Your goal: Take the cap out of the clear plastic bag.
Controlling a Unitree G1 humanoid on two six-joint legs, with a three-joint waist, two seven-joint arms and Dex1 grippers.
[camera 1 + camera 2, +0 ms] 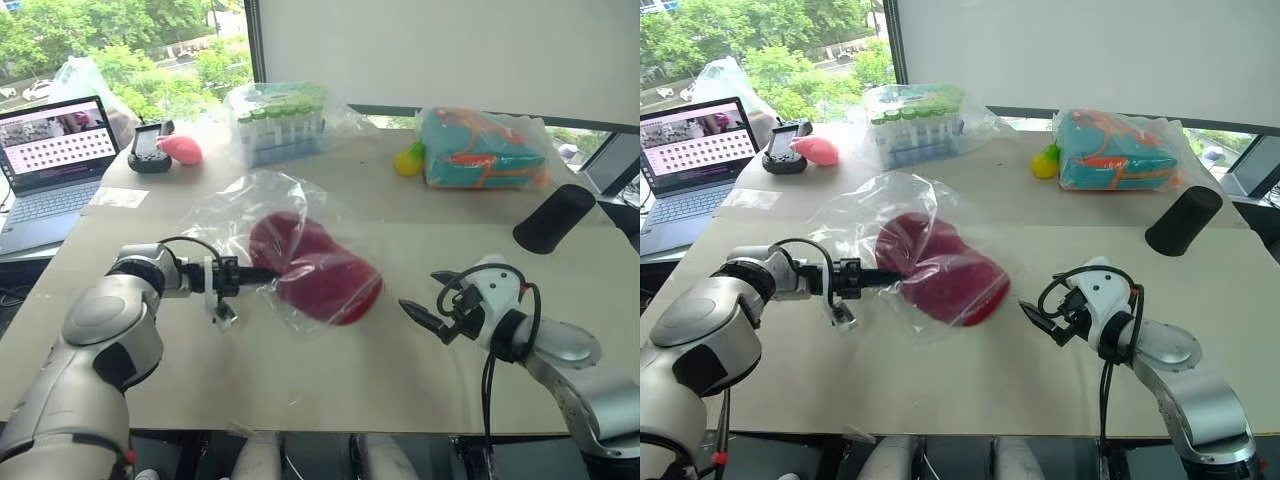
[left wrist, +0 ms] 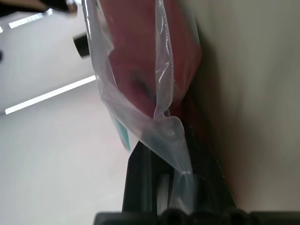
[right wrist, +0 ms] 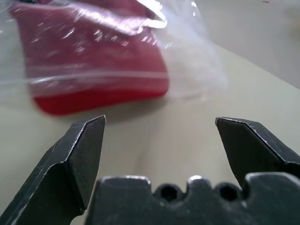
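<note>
From the head, the right gripper sits off to the right, fingers spread and empty, well apart from the cap, which lies inside the clear plastic bag mid-table, long axis running diagonally. A tube rack, teal-orange parcel, black cylinder and laptop stand behind. The left wrist view shows the left gripper pinching a bag fold (cap just beyond); the right wrist view shows the cap ahead of parted fingers.
</note>
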